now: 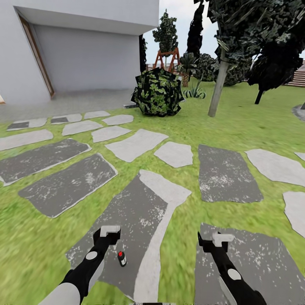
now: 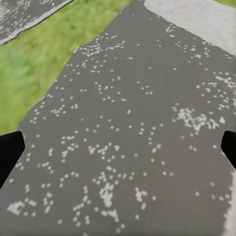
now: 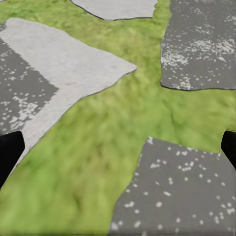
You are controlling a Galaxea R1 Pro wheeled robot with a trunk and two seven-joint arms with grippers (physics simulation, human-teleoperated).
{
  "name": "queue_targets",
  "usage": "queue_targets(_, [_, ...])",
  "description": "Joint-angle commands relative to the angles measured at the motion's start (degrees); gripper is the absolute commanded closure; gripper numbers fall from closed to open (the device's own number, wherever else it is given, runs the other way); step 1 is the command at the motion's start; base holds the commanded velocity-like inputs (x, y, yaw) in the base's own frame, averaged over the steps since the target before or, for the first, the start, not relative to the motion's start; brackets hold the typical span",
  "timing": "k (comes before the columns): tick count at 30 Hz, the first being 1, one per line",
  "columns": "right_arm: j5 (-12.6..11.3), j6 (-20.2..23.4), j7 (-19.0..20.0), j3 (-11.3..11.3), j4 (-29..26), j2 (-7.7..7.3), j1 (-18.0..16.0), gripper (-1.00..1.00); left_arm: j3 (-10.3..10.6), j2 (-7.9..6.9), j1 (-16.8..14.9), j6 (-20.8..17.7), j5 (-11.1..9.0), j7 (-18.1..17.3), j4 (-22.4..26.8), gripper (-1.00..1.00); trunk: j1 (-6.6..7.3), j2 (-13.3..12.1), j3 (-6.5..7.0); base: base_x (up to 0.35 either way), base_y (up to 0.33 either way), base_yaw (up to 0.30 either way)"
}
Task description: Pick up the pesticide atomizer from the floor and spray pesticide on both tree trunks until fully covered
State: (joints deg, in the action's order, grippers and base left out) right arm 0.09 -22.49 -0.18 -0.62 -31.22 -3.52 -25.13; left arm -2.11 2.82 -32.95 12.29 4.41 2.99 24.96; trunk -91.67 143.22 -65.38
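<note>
Left gripper open above white-labelled atomizer on stone.

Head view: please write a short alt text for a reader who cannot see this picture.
A small dark atomizer with a red top stands on a grey stepping stone just beside the left gripper, with the right gripper over another stone. Beyond lie a grass lawn, a pale leaning tree trunk, a round bush and a white house.
</note>
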Motion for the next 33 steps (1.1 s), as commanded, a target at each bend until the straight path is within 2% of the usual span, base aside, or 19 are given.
queue_targets(1, [0.0, 0.0, 0.0, 0.0, 0.0, 0.0, 0.0, -1.0, 0.0, 0.0, 0.0, 0.0, 0.0, 0.0, 0.0, -1.0, -0.03, 0.0, -0.32, 0.0, 0.0, 0.0])
queue_targets(24, [0.0, 0.0, 0.0, 0.1, 0.0, 0.0, 0.0, -1.0, -0.2, -0.27, 0.0, 0.1, -0.2, 0.0, 0.0, -1.0, -0.62, 0.3, -7.52, 0.0, 0.0, 0.0])
queue_targets(33, [0.0, 0.0, 0.0, 0.2, 0.1, 0.0, 0.0, -1.0, -0.1, -0.29, 0.1, 0.2, 0.2, -0.1, 0.0, -1.0, -0.62, 0.3, -7.99, 0.0, 0.0, -0.037])
